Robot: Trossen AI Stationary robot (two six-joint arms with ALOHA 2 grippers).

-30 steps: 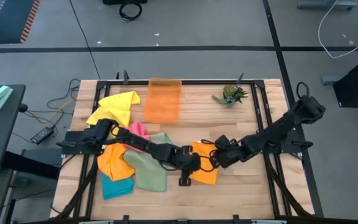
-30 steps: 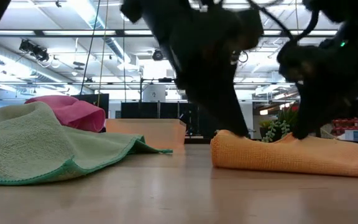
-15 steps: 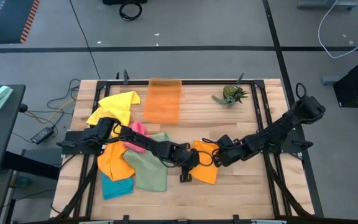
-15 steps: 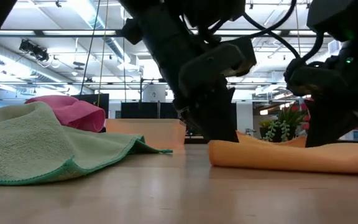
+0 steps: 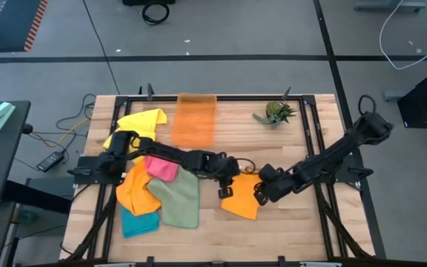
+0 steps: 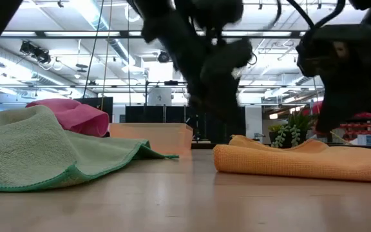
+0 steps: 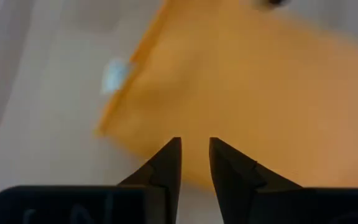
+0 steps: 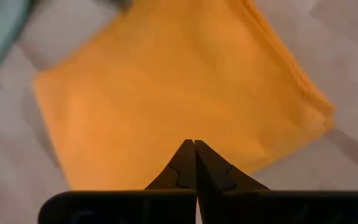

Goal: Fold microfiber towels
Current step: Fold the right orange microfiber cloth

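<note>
The wooden table (image 5: 288,141) carries everything, with both arms reaching toward its middle. The left arm (image 5: 169,156) stretches across from the left edge, the right arm (image 5: 325,159) from the right. On the left side lies a loose heap of towels: a sage green towel (image 5: 180,200) spread widest, an orange towel (image 5: 136,189) overlapping a teal towel (image 5: 139,221), a yellow towel (image 5: 139,126) toward the far edge, and a pink towel (image 5: 161,167) partly under the left arm. At the far edge sits an orange tray (image 5: 194,119). Near the table's centre lies the folded orange towel (image 5: 242,200), flat, in layers, apart from the heap. The left gripper (image 7: 194,158) hangs just above that towel's far-left edge, fingers a little apart with a narrow gap between them and nothing in it; a small pale tag (image 7: 113,76) shows at the towel's corner. The right gripper (image 8: 194,163) is over the towel's right side, fingers pressed together and empty; whether the tips touch the cloth is hard to say. A small plant (image 5: 276,113) stands near the far right corner.
</note>
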